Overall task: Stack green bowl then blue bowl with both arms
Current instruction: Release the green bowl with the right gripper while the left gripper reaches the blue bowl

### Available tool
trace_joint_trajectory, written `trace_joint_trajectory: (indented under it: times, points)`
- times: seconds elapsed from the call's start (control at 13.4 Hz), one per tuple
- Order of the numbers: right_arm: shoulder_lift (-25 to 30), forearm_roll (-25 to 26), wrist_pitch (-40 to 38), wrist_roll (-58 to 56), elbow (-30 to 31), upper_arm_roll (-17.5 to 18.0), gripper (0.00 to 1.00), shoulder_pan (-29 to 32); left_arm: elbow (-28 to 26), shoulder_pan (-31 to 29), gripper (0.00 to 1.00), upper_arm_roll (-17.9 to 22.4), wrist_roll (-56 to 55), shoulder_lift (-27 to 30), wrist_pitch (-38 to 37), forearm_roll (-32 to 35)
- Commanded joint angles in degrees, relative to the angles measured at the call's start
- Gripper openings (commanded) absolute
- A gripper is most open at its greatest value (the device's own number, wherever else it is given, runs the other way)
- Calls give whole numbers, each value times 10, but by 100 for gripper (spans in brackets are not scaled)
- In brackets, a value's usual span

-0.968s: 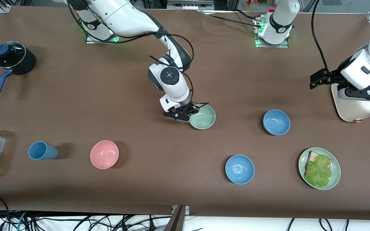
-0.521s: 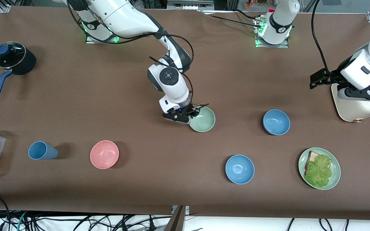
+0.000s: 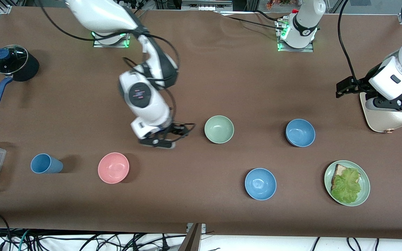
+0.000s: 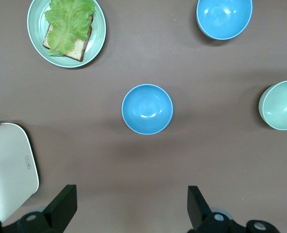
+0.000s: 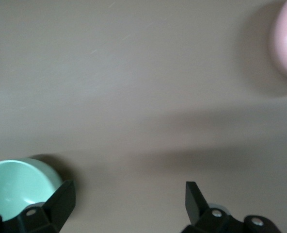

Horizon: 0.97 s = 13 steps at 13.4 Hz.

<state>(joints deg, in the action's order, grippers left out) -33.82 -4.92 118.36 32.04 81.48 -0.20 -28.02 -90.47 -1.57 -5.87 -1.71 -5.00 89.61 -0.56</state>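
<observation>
- Two end effectors, both spread wide and empty: right end effector [image 3: 168, 137] beside green bowl [image 3: 219, 129]; left end effector [image 4: 129, 206] waits above blue bowl [image 4: 147, 109].
- Bowls judged light, rigid, matte; pinch the rim.

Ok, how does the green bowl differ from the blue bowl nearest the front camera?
The green bowl is pale sage; the blue bowl is sky-blue. The green bowl sits farther from the front camera and more toward the right arm's end of the table than the blue bowl. Both stand upright and empty, look the same size, and neither is gripped.
</observation>
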Motion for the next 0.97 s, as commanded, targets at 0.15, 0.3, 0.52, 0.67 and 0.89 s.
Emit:
trace_joint_trajectory:
  times: [0.15,0.3,0.52,0.67,0.89]
  points:
    - [115,-8,-136,-149,37,-50,100,36,10,-5,100,1,22,-29,-13,-1]
    - [167,-8,-171,-205,60,-84,100,35,7,-5,100,-3,23,-69,-17,35]
    - [237,2,-203,-225,99,-62,100,87,-17,-17,100,0,34,-134,107,40]
    - [260,21,-219,-263,109,-8,100,165,-37,-23,100,0,67,-171,178,40]
    - [307,24,-218,-280,162,10,100,221,-143,-23,100,-3,72,-179,287,33]
